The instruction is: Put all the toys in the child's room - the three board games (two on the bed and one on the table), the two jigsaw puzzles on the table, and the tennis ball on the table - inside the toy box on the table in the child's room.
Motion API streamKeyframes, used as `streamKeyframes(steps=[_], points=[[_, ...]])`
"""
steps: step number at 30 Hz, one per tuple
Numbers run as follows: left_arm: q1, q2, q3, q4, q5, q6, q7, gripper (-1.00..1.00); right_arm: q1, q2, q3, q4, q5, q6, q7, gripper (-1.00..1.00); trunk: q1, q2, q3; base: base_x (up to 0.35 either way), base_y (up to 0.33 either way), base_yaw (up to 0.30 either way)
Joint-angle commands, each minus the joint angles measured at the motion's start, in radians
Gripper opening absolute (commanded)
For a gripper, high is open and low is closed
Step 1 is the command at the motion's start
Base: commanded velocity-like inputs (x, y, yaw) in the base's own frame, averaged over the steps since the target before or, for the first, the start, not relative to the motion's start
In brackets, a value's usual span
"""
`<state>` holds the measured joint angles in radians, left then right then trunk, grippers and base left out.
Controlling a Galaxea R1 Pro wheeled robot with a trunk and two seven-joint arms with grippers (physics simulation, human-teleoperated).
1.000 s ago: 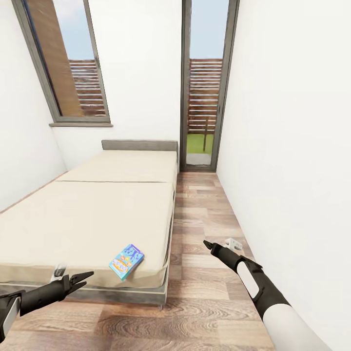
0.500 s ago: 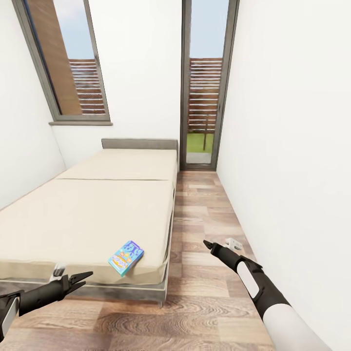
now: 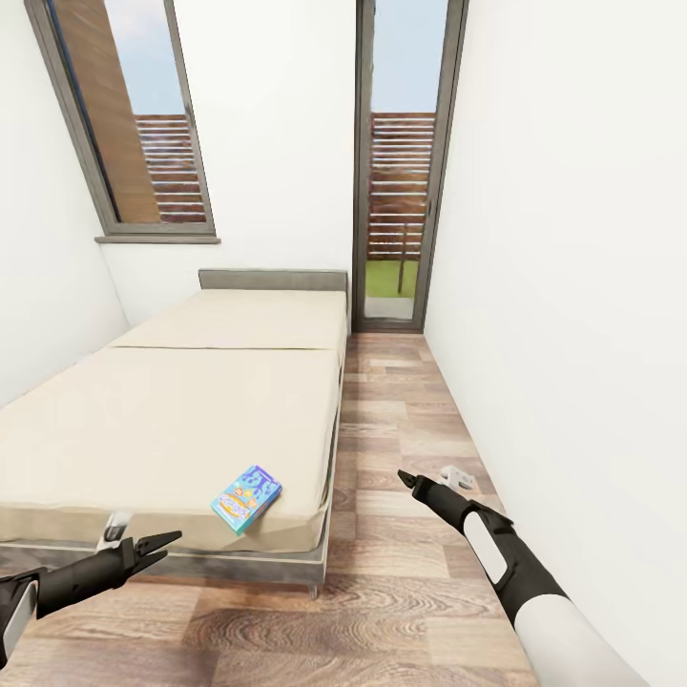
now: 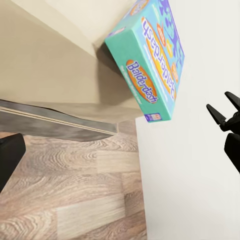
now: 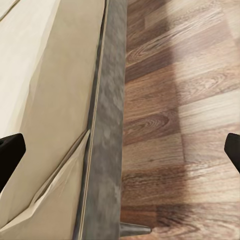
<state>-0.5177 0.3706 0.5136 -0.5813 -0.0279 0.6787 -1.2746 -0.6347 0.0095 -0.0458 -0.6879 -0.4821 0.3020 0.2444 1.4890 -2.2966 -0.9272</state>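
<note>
Both arms held low and forward over the plank floor (image 3: 401,592); left arm enters at the lower left corner, forearm angled up and inward; right arm comes from the lower right, reaching diagonally toward centre.

Left pincer (image 3: 160,546) just short of the bed (image 3: 191,420) foot edge, fingers spread, released, nothing between them; its wrist view shows dark fingertips (image 4: 222,116) apart at the frame edges.

Right pincer (image 3: 406,479) over bare floor beside the bed's right side, not touching it; tip looks narrow in the head view, but its wrist view shows two fingertips (image 5: 10,152) far apart at the frame sides, so released, empty.

Blue game box (image 3: 246,497) lies flat on the cream cover near the bed's foot corner, slightly skewed; ahead and to the right of the left pincer, apart from it; well left of the right pincer.

Beyond: grey headboard (image 3: 273,281), window (image 3: 129,124), tall glazed door (image 3: 401,162), white walls.
</note>
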Motion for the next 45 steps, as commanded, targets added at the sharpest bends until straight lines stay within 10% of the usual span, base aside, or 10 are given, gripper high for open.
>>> streamKeyframes(steps=[1,14,22,32,45], points=[[-0.001,-0.001,0.003,0.0,-0.003,0.01,-0.005,1.0,0.0,0.001,-0.005,-0.001,-0.007,0.008,0.003,1.0,0.0,0.0,-0.001,0.0,0.0,0.0],[-0.001,-0.014,0.011,0.007,0.006,-0.014,-0.001,1.0,0.0,0.001,-0.005,0.0,-0.007,0.008,0.003,1.0,0.0,0.0,-0.001,0.0,0.0,0.0],[-0.001,-0.065,0.018,0.055,0.016,-0.062,-0.001,1.0,0.0,0.001,-0.005,0.003,-0.007,0.007,0.003,1.0,0.0,0.0,-0.001,0.0,0.0,0.0],[-0.001,-0.116,0.019,0.086,0.111,-0.068,0.002,1.0,0.0,0.0,-0.005,0.003,-0.007,0.009,0.005,1.0,0.0,0.0,-0.001,0.0,0.0,0.0],[-0.001,-0.141,0.02,0.146,0.129,-0.109,0.005,1.0,0.0,0.001,-0.004,0.002,-0.007,0.009,0.005,1.0,0.0,0.0,-0.001,0.0,0.0,0.0]])
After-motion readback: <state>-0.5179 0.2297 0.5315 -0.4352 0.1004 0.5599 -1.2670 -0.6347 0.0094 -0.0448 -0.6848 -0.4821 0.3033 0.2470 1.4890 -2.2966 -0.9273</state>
